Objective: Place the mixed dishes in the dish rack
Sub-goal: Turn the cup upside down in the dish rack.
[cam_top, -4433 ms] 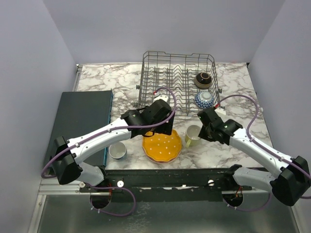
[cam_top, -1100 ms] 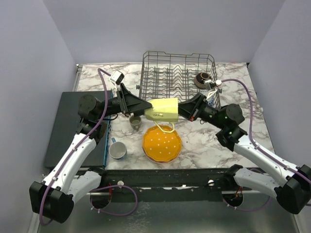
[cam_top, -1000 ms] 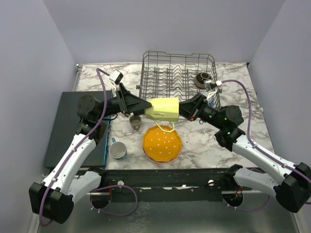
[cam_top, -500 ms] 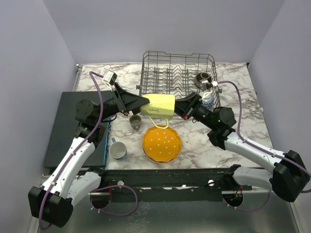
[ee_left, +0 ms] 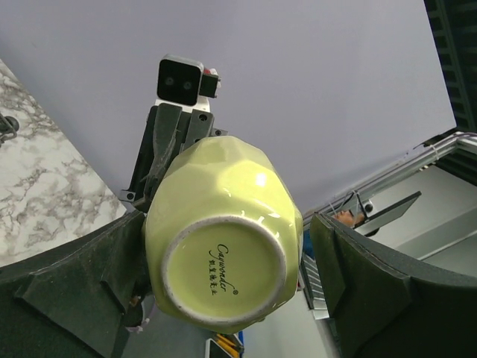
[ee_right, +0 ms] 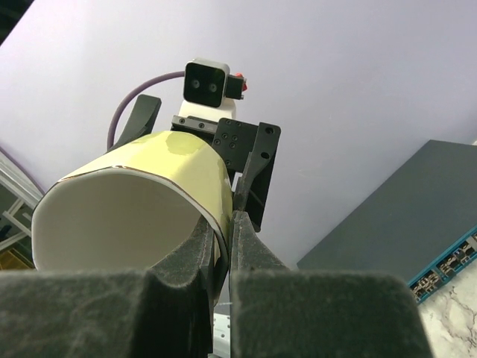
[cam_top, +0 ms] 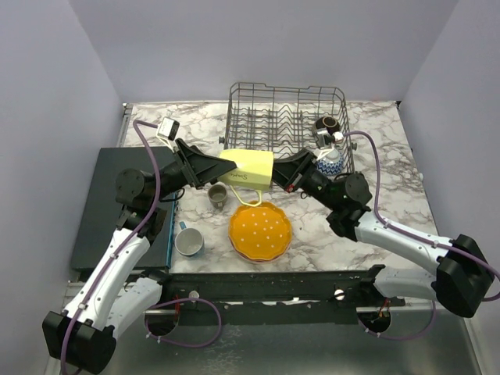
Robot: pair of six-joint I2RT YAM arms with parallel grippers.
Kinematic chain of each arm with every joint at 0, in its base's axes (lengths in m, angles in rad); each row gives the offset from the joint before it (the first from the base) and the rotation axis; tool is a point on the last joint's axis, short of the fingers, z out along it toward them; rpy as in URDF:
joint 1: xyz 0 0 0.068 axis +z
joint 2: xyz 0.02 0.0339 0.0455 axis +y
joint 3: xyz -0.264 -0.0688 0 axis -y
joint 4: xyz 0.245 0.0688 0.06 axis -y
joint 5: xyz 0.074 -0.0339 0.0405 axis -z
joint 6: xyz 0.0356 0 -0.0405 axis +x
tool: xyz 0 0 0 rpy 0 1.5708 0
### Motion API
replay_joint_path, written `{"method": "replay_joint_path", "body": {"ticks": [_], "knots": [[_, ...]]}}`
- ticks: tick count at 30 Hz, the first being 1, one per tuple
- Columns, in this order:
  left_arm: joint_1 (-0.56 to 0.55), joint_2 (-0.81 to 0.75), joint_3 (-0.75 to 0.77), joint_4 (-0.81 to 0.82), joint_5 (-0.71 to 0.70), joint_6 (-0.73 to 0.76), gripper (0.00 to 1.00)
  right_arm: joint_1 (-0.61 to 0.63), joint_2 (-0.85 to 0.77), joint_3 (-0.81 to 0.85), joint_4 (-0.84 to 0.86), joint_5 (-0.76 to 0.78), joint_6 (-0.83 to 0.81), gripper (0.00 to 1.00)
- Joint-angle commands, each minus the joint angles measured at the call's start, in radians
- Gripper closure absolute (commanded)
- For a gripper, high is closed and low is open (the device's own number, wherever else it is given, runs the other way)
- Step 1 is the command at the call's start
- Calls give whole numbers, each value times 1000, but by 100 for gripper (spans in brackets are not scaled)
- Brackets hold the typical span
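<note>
Marble table [cam_top: 398, 180], top view: loading judged partly done.
Brown bowl [cam_top: 326, 126] and patterned bowl [cam_top: 329, 162] sit in the dish rack [cam_top: 266, 125]; orange plate [cam_top: 259, 231], grey mug [cam_top: 188, 241] and brown cup [cam_top: 218, 195] wait outside; yellow mug [cam_top: 246, 169] hangs mid-frame. Left wrist: left gripper [ee_left: 223, 261] spread either side of its base. Right wrist: right gripper [ee_right: 226, 231] pinches its rim.

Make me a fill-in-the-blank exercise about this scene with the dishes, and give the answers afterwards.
The right gripper pinches the yellow faceted mug by its ____.
The left gripper stands ____ around the mug's base.
The ____ white-dotted scalloped plate lies on the marble table.
The grey wire dish rack holds exactly ____ bowls: a dark brown one and a blue patterned one.
Missing words: rim, open, orange, two.
</note>
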State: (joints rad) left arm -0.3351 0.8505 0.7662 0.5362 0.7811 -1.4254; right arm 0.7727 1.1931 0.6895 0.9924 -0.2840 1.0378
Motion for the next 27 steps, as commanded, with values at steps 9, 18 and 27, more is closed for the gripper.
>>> {"method": "replay_joint_path", "body": {"ticks": [9, 18, 27], "knots": [[-1, -3, -1, 44, -2, 86, 2, 29, -11, 85, -10, 118, -37, 99], [0, 10, 10, 44, -11, 89, 1, 51, 0, 87, -14, 124, -72, 99], [0, 18, 23, 44, -18, 86, 1, 62, -10, 61, -4, 142, -90, 99]]}}
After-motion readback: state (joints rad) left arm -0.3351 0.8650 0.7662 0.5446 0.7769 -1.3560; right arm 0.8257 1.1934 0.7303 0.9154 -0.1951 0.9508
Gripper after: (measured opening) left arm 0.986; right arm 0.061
